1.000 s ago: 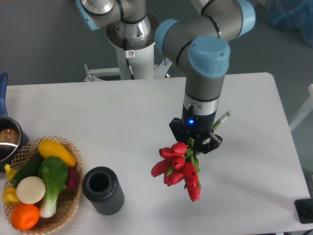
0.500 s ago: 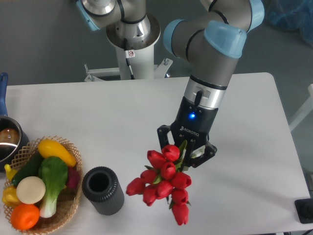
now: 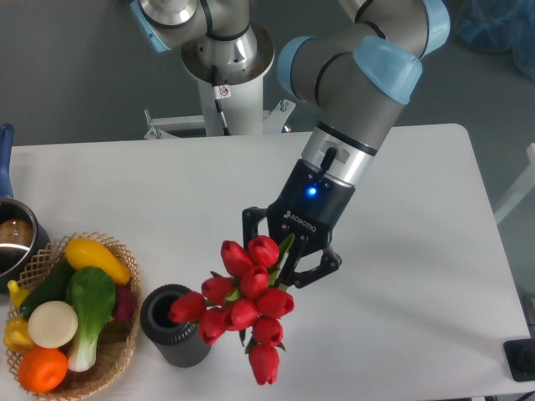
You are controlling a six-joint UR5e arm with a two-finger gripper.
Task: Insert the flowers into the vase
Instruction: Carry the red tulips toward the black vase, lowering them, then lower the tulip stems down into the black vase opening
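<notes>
Tulip bunch (image 3: 242, 305) hangs in the air, stems clamped between the closed fingers of the gripper (image 3: 288, 255), its outermost head overlapping the 3 o'clock rim of the ribbed dark vase (image 3: 173, 325). Pickup done; alignment over the mouth and insertion remain.

Single fixed camera — high, opposite robot base (image 3: 224, 63), looking steeply down across tabletop (image 3: 167, 192). Mid-range: far edge and far right corner visible, near edge cropped at frame bottom — no second view.
</notes>
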